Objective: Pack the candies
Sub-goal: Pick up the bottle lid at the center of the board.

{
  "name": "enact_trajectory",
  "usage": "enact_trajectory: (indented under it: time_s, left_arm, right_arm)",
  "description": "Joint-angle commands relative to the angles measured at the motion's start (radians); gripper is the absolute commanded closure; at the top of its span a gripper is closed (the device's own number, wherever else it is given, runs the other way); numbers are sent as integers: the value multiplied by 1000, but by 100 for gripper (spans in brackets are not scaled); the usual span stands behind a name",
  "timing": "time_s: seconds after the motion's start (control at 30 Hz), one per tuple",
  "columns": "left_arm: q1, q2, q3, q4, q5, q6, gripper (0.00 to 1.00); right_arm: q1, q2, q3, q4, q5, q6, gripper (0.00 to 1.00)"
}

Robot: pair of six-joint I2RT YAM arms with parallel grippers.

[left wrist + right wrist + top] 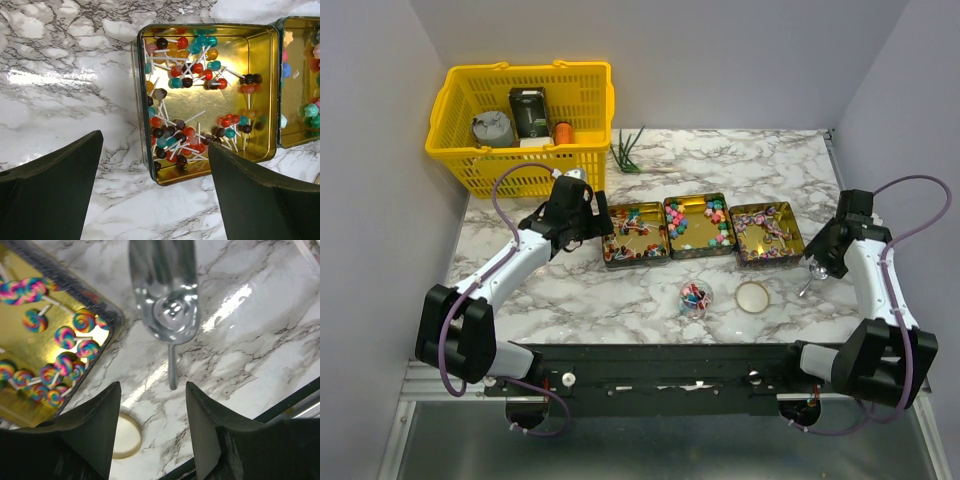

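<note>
The candies (pixel 700 222) fill three square gold tins in a row: small ball lollipops (pixel 187 82) in the left tin (pixel 260 65), mixed star-shaped sweets in the middle one, rainbow swirl lollipops (pixel 65 335) in the right tin (pixel 102 310). More candies sit in a small clear round jar (pixel 696 296) in front of the tins. My left gripper (pixel 595 222) (pixel 155 147) hovers open at the left tin's near left corner. My right gripper (pixel 820 258) (pixel 152 390) is open, nothing between its fingers. A metal scoop (pixel 167 295) lies empty on the marble just ahead of its tips.
A round gold lid (pixel 752 296) (pixel 125 435) lies right of the jar. A yellow basket (pixel 460 150) with a few items stands at the back left, with a green sprig (pixel 628 152) beside it. The table's right edge runs close to the right arm.
</note>
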Motion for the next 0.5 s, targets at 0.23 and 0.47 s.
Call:
enact_trajectory:
  time_s: [0.23, 0.47]
  left_arm:
    - [0, -29, -23, 26, 29, -15, 1]
    - [1, -73, -46, 16, 58, -25, 1]
  right_arm:
    - [427, -158, -13, -71, -40, 75, 39]
    - [630, -37, -96, 43, -89, 106, 50]
